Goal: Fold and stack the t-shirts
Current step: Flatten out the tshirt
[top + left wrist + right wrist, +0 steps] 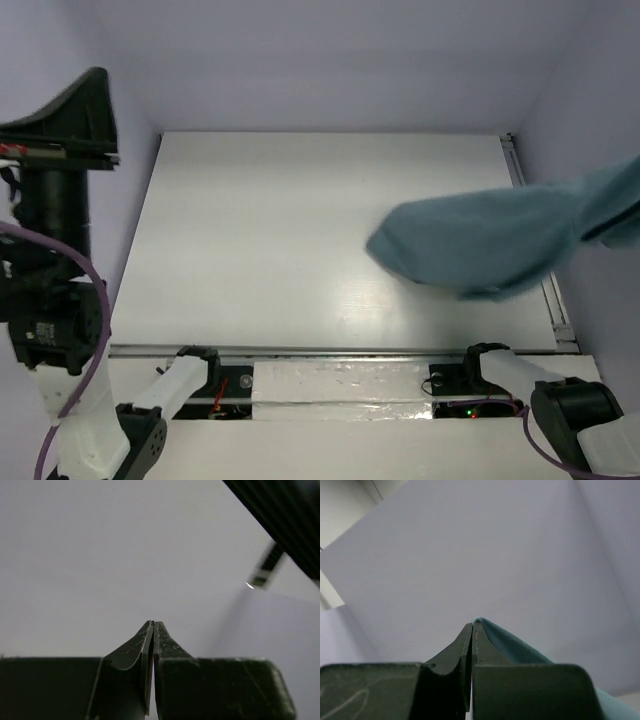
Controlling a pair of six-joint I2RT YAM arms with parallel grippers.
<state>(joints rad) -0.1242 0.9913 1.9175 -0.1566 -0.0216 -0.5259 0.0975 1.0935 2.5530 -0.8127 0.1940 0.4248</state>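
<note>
Pale lilac walls [330, 60] close in a smooth, matte white table [250, 230] in your overhead view. Your plain teal cloth t-shirt [490, 245] is lifted at about 3 o'clock. It is a soft, motion-blurred bunch stretching from the picture's right edge down over the table's right half. You cannot tell whether its low end touches the surface. At 9 o'clock your black left arm [50, 200] stands raised beside the table's left edge.

On your left wrist view, the left gripper [153, 623] is clenched. Its two scuffed dark fingers meet tip to tip with nothing between them, against bare lilac wall.

On your right wrist view, the right gripper [472, 622] is clamped on the t-shirt. A teal fold peeks over the fingertips and runs down beside the right finger toward 4 o'clock, with lilac wall behind.
</note>
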